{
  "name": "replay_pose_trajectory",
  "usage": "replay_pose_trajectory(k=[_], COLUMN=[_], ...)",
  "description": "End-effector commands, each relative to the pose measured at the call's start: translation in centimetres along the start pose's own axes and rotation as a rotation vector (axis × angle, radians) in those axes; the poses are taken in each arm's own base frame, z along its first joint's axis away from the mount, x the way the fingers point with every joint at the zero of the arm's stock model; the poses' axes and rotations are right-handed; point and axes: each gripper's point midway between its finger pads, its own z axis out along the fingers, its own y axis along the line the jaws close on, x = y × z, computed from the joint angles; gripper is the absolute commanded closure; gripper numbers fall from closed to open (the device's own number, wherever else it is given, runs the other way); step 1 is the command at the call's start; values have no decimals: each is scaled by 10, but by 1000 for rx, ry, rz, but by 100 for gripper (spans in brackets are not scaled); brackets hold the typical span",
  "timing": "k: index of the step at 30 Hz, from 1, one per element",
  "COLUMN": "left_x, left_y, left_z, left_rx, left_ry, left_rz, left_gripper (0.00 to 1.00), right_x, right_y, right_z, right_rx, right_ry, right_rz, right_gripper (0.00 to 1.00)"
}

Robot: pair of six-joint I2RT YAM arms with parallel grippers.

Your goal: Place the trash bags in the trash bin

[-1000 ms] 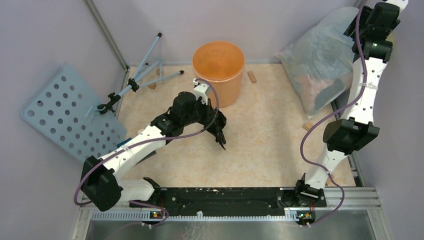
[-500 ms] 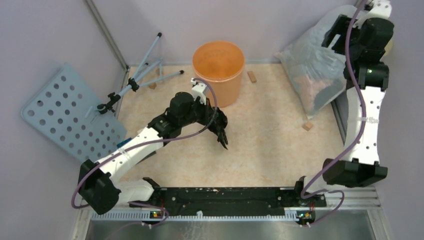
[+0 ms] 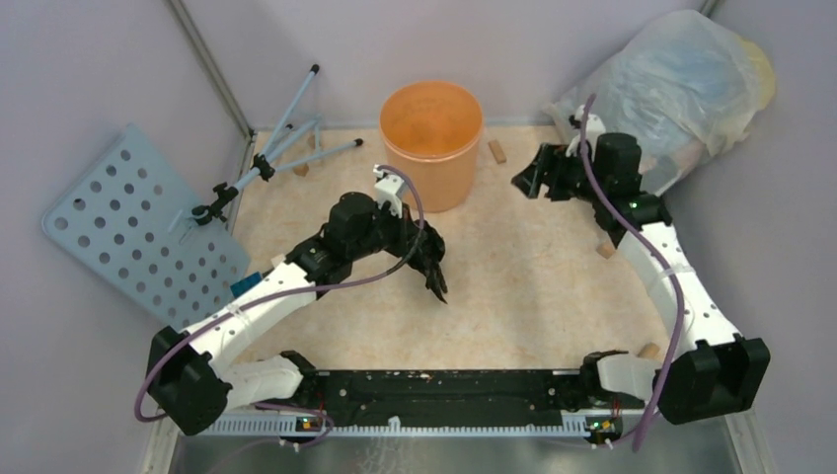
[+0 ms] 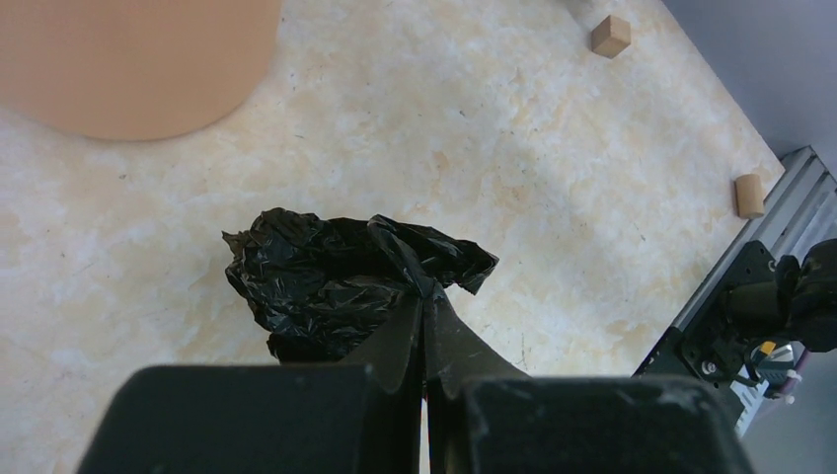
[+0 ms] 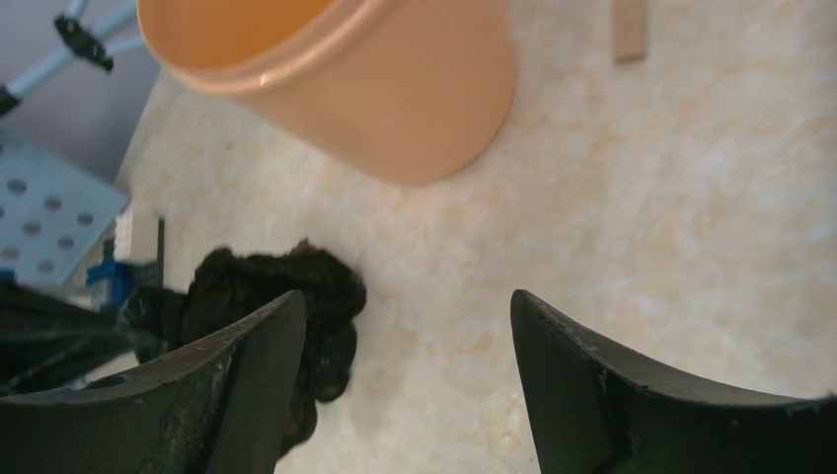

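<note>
Left gripper [image 4: 426, 301] pinches the black trash bag [image 4: 336, 272] over mottled cream tabletop [image 4: 592, 197]; right gripper [image 5: 407, 306] spread, orange bucket [image 5: 415, 99] beyond it; lilac walls [image 3: 494, 49].

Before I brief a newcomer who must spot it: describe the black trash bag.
Start at the upright orange bucket. Just nearer on the table, the left pincer is shut on a crumpled bag. Only it is glossy black; the corner bag is translucent.

No writing, label, brand or number can be read — not on anything.
</note>
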Motion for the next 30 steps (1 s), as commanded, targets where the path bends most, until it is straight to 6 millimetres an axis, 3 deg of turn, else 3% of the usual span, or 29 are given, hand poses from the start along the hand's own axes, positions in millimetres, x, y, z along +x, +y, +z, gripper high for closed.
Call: replay_pose_trajectory(k=[1,6,10,19,25,30], left_x=[-8,-3,4,6,7,2], left_y=[-5,4,0,-1,-5,-10], left_z=[-7,-9,-8,-11,-16,-20], left_rx=[29,-12,25,31,51,68], left_ry=[-44,-40,-52,-58,-58,-63], left_rz=[48,53,47,37,27,31], left_gripper=[100,100,100,100,100,100], right_x=[35,122,156,199,212,211], right_y=[35,63,94,142,160,175], right_z=[-10,-15,-19,1,21,33], right_rx=[-149,-295,-408,-519,-546,-571], right_ry=[14,173,221,243,189,159], right_rz=[-63,-138,-168,-289,-316,-311], right_gripper=[25,25,25,27,29,11])
